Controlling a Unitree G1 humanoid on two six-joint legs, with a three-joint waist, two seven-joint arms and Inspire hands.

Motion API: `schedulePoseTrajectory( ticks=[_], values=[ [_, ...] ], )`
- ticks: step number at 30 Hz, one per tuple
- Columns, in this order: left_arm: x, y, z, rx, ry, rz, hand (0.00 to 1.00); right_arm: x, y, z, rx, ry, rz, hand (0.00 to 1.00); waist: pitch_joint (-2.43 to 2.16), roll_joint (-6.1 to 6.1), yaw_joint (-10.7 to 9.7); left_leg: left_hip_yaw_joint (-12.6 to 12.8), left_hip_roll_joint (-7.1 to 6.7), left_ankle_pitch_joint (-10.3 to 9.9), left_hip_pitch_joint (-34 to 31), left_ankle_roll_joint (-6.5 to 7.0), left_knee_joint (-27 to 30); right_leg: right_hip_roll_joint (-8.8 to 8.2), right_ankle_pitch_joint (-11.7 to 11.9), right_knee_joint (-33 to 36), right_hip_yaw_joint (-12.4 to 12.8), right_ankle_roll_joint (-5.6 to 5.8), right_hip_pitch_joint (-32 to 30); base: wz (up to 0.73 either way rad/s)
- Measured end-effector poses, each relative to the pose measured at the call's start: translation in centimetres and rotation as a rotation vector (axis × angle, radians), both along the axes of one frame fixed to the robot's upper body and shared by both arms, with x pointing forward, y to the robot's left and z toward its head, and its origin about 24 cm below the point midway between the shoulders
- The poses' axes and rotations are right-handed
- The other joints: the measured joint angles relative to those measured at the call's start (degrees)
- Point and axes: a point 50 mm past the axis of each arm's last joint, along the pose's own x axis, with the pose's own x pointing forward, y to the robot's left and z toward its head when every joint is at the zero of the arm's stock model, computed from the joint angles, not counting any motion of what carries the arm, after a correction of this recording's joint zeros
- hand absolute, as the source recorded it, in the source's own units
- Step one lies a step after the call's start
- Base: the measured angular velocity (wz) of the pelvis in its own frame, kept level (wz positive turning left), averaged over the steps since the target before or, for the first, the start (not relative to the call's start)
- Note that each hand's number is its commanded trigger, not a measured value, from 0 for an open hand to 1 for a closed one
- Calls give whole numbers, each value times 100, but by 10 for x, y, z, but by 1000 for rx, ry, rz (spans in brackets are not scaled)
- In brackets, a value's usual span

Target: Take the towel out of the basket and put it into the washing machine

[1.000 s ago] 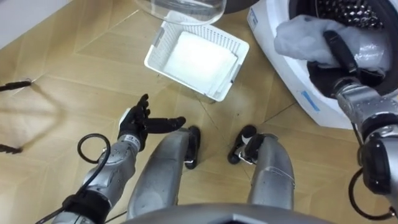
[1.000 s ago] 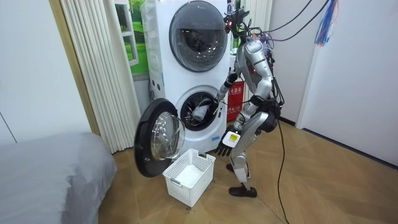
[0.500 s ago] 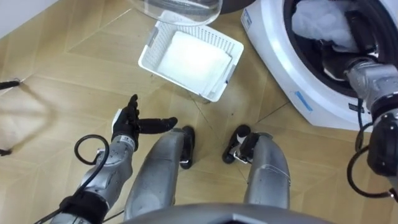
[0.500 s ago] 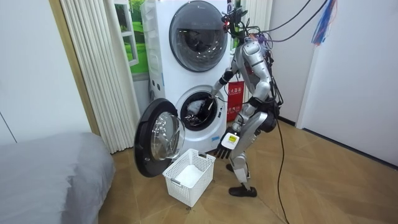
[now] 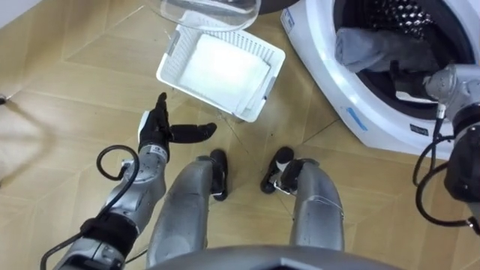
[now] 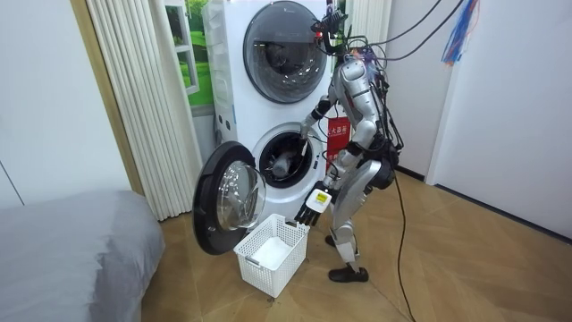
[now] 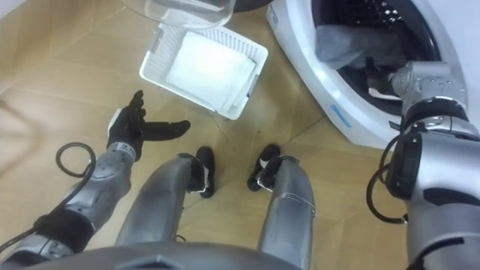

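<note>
The grey towel (image 5: pixel 375 46) lies crumpled inside the lower washing machine's (image 5: pixel 330 82) open drum, against its front rim. My right hand (image 5: pixel 395 71) reaches into the drum just below the towel, its dark fingers stretched out and not curled round the cloth. My left hand (image 5: pixel 157 131) hangs open over the wooden floor, away from the machine. In the room view I stand at the drum's right side with my right arm in the opening, where the towel (image 6: pixel 284 163) shows.
A white laundry basket (image 5: pixel 221 69) sits on the floor left of the machine, below the swung-open round door (image 6: pixel 228 197). A second machine (image 6: pixel 281 40) is stacked above. A grey bed (image 6: pixel 71 250) stands at the room view's left.
My right hand carried the towel from the drum's mouth inward and let go of it. The towel now lies in the drum. The head camera has shifted a little.
</note>
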Motion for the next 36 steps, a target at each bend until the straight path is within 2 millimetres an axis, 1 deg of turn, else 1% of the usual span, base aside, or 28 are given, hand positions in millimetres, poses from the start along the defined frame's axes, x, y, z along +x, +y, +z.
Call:
schedulePoseTrajectory(
  ticks=[2,4,6,7,8,9,12,16,20,22,25,27,29,31,33,34,36],
  values=[
    [0,-1,0,-2,0,0,0,-1,-1,0,13,12,-28,0,-1,35,6,10,21,1,0,5,-18,31,16,-33,-3,23,24,0],
    [2,-1,1,-3,-7,-3,0,-2,-2,1,19,21,-50,0,3,68,14,109,74,-5,19,22,-39,44,25,-49,-36,32,50,0],
    [4,-4,3,-10,-13,-8,0,-3,-4,0,17,36,-73,0,12,133,26,139,99,-3,76,35,-90,56,36,-139,-64,38,120,0],
    [5,-5,3,-12,-15,-10,0,-3,-4,0,17,39,-76,0,9,146,34,142,100,-3,94,35,-105,59,39,-139,-68,40,136,0],
    [7,-6,4,-15,-18,-17,0,-4,-4,-1,17,41,-81,0,25,177,45,149,100,-2,156,36,-141,58,43,-151,-90,42,196,0],
    [9,-7,4,-21,-17,-26,0,-6,-5,-2,20,44,-90,0,30,213,76,156,100,-1,242,37,-188,65,49,-226,-97,44,275,-4],
    [13,-10,3,-32,-15,-42,0,-8,-6,-4,16,48,-101,0,24,279,148,235,92,18,453,42,-370,66,72,-328,-82,47,411,-10],
    [17,-12,4,-39,-20,-57,0,-9,-7,-5,14,50,-108,0,19,304,148,282,63,39,548,42,-500,67,84,-351,-31,66,438,-6],
    [20,-15,-1,-42,4,-65,0,-13,-5,-13,11,69,-120,0,17,318,151,293,62,62,739,32,-602,90,97,-480,-50,91,625,-1],
    [19,-13,-3,-42,12,-69,0,-16,-3,-17,-3,75,-111,0,20,332,148,300,73,68,832,24,-675,133,108,-583,-61,110,727,-6],
    [15,-9,-9,-36,40,-65,0,-25,-2,-30,-32,100,-101,0,22,336,154,305,79,92,1074,8,-870,185,130,-769,-96,140,979,-1],
    [9,-5,-17,-29,82,-65,0,-36,-1,-43,-50,128,-92,0,21,337,202,322,101,107,1352,-16,-1053,290,170,-980,-45,185,1233,-11],
    [6,-2,-21,-16,103,-69,0,-43,-2,-50,-74,148,-77,0,17,344,261,335,121,117,1496,-33,-1162,365,210,-1139,-13,204,1386,-13],
    [3,4,-24,29,117,-93,0,-52,-2,-59,-102,162,-56,0,13,351,293,328,152,121,1623,-40,-1222,439,248,-1299,-37,225,1556,-7],
    [-5,16,-31,66,162,-100,0,-64,2,-73,-105,157,-33,0,9,361,287,318,194,136,1845,-64,-1379,555,328,-1604,-67,253,1841,-8],
    [-8,19,-33,71,177,-101,0,-67,3,-77,-108,157,-28,0,8,365,285,311,196,142,1918,-75,-1439,577,346,-1684,-84,262,1927,-4],
    [-22,29,-40,112,224,-120,0,-88,2,-93,-157,199,27,0,-13,402,264,266,203,158,2231,-100,-1642,664,401,-1996,-147,312,2301,2]
  ],
)
